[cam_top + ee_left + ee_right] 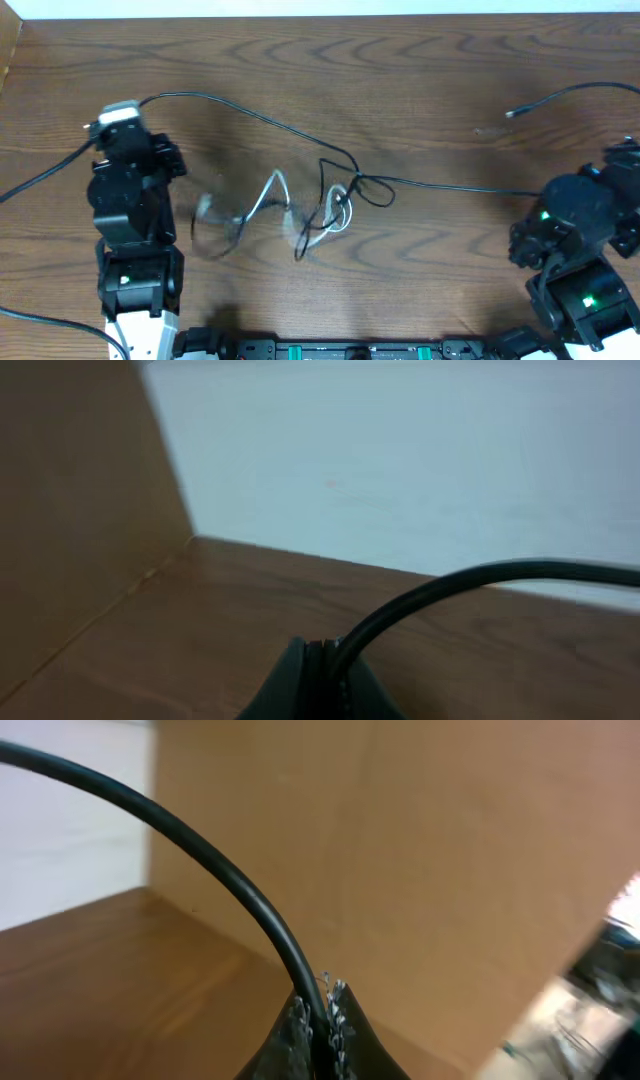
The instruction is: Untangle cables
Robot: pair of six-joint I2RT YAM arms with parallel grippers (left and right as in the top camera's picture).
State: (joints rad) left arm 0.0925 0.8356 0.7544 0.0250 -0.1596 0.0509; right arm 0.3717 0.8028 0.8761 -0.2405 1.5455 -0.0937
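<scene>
In the overhead view a black cable (250, 115) runs from my left gripper (130, 108) to a knot (335, 200) at the table's middle. There it is tangled with a white cable (275, 190) and other black loops. The left part of the knot is blurred. Another black cable (460, 186) runs from the knot to my right gripper (548, 194). In the left wrist view my left gripper (325, 660) is shut on a black cable (450, 585). In the right wrist view my right gripper (318, 1010) is shut on a black cable (200, 850).
The black cable in my right gripper, with a small plug end (512, 113), hangs in the air at the back right and runs off the right edge. Thick arm wires (40, 175) trail at the left. Brown walls (70, 510) border the wooden table (400, 60).
</scene>
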